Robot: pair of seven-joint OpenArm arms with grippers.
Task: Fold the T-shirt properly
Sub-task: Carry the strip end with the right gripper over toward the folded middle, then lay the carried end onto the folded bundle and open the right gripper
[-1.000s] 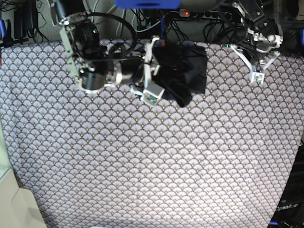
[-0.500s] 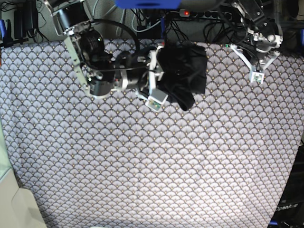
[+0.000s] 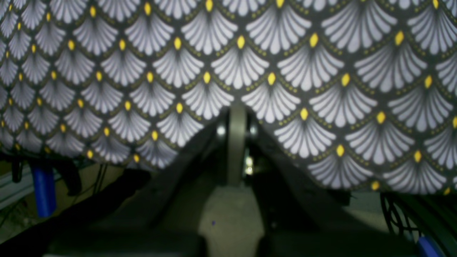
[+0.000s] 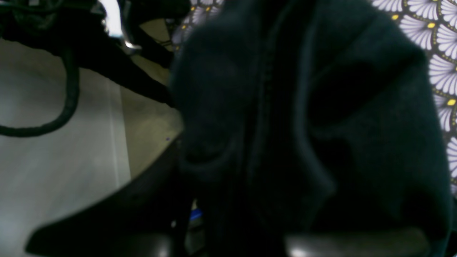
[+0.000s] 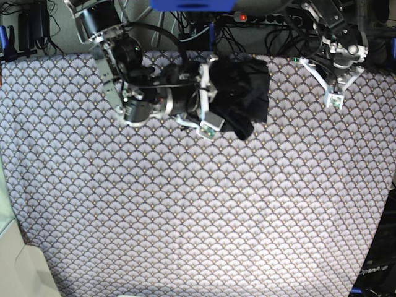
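The dark T-shirt (image 5: 244, 93) lies bunched in a crumpled heap at the back middle of the scallop-patterned cloth (image 5: 198, 204). My right gripper (image 5: 208, 101) lies sideways at the heap's left edge. It is nearly closed, with the fabric pinched between its fingers. In the right wrist view the T-shirt (image 4: 321, 125) fills most of the frame, close and blurred. My left gripper (image 5: 335, 100) is shut and empty at the back right, well apart from the shirt. In the left wrist view it (image 3: 236, 117) hangs just over the patterned cloth (image 3: 250, 53).
Cables and a power strip (image 5: 247, 18) run behind the table's back edge, with a blue bar (image 5: 192, 4) above them. A pale surface (image 5: 18, 266) sits off the cloth's front left corner. The table's right edge drops off near a dark box (image 5: 374, 272).
My right arm has moved down a little, keeping its nearly closed gripper at the shirt's left edge. The heap has shifted slightly right. My left arm has not moved.
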